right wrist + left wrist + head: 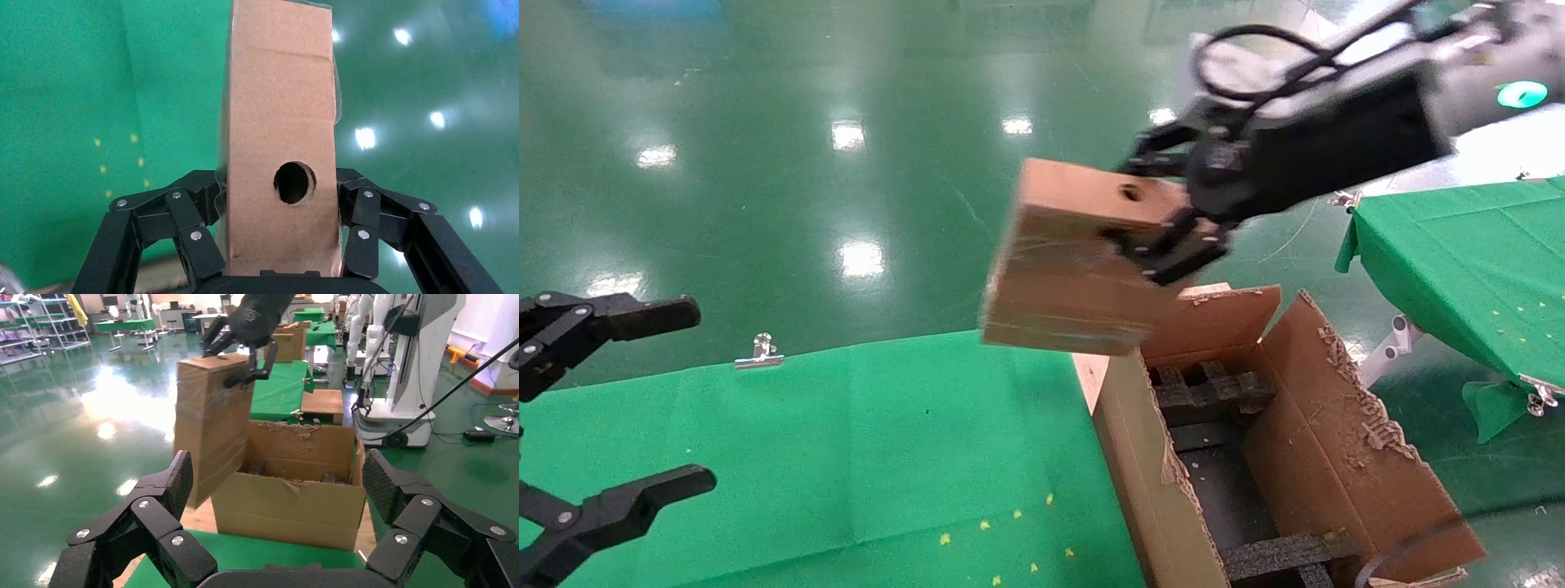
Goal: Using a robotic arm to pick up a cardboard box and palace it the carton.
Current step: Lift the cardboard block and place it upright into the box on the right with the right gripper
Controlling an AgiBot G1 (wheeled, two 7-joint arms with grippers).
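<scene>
My right gripper [1164, 229] is shut on the small brown cardboard box [1075, 261] and holds it in the air above the far-left corner of the carton [1303, 425]. The box's round hole faces the wrist camera, with the jaws pressed on both sides of the box [281, 135]. The carton stands open with ragged torn flaps and black foam inserts [1214, 392] inside. In the left wrist view the box [211, 422] hangs from the right gripper [242, 355] in front of the carton [294, 490]. My left gripper [641, 400] is open and empty at the left edge.
A green-clothed table [846, 457] lies to the left of the carton, with a metal clip [758, 353] on its far edge. A second green table [1467, 261] stands at the right. The floor is glossy green [764, 163].
</scene>
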